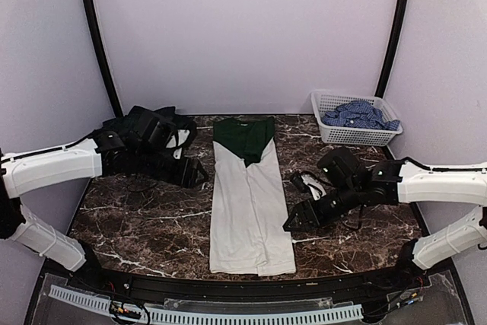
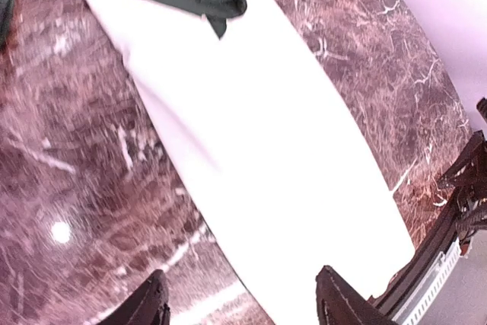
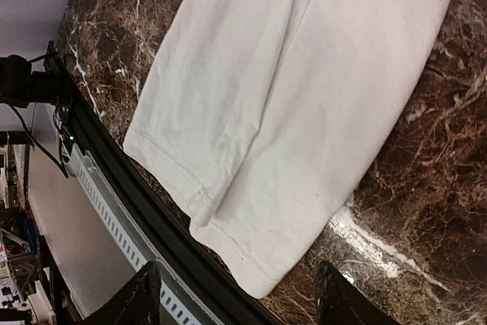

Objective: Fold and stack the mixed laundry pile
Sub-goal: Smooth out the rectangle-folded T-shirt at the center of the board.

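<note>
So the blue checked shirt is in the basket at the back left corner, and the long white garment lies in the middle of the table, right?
Not quite. The white lattice basket holding the blue checked shirt stands at the back right corner, not the left; the top external view shows it. The long white garment does lie in the middle of the table.

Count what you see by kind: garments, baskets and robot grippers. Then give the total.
Garments: 3 (cream-and-green garment, blue checked shirt, dark heap back left, partly hidden, counted as one)
Baskets: 1 (white lattice basket)
Grippers: 2 (left gripper, right gripper)
Total: 6
</note>
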Action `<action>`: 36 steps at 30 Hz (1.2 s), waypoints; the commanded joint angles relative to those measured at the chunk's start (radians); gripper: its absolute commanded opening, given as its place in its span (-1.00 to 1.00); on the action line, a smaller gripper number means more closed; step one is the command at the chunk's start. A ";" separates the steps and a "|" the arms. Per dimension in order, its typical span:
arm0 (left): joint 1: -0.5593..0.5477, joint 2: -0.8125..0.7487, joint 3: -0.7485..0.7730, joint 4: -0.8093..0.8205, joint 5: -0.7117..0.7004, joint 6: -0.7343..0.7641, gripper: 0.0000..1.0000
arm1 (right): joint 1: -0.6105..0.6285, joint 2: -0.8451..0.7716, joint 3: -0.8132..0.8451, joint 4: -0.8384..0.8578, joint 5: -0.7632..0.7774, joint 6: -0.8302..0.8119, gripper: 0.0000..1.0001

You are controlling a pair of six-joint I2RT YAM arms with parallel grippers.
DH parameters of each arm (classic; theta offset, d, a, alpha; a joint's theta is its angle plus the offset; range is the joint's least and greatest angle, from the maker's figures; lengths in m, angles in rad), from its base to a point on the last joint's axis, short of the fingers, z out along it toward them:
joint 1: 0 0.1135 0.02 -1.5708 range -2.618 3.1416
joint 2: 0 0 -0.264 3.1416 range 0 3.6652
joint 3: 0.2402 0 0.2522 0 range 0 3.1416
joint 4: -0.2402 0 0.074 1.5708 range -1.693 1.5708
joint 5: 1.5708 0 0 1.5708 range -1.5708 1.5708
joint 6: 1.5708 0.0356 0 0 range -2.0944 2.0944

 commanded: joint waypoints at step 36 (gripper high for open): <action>-0.643 0.342 -0.079 -0.055 -0.238 0.182 -0.32 | 0.005 0.357 -0.128 0.321 -0.086 0.116 -0.37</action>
